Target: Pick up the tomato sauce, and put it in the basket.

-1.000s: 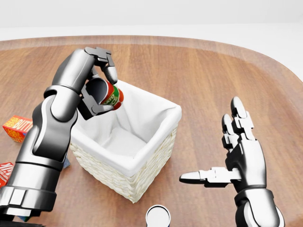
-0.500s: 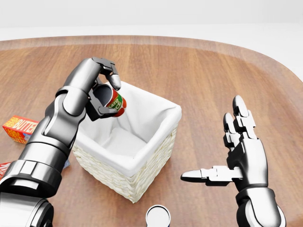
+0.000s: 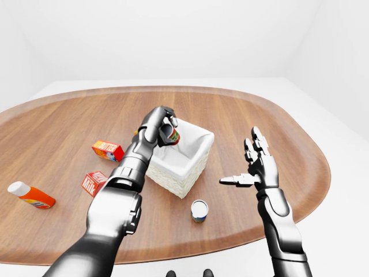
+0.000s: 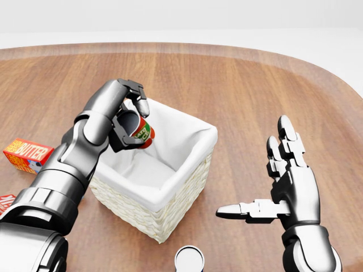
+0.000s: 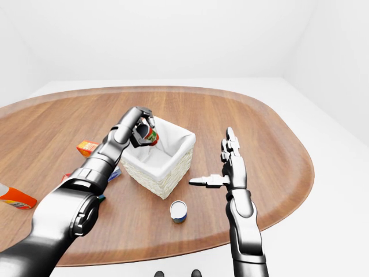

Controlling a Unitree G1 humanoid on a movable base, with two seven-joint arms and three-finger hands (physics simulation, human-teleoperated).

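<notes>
Both arms are glossy silver-grey metal built of rounded, segmented shells with dark seams at the joints. The left hand [image 4: 126,113] and right hand [image 4: 283,181] have four thick jointed fingers and a thumb with rounded tips; black parts, perhaps joint housings, show between the segments.

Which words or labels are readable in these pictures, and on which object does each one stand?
"BUTTER": on the orange butter box, at the left edge of the head view.
"Milk": on the red carton in the left-eye view.
Tomato sauce can, held by the left hand: the green band carries letters, unreadable.
Orange bottle: label too small.
Small can: nothing readable.
</notes>
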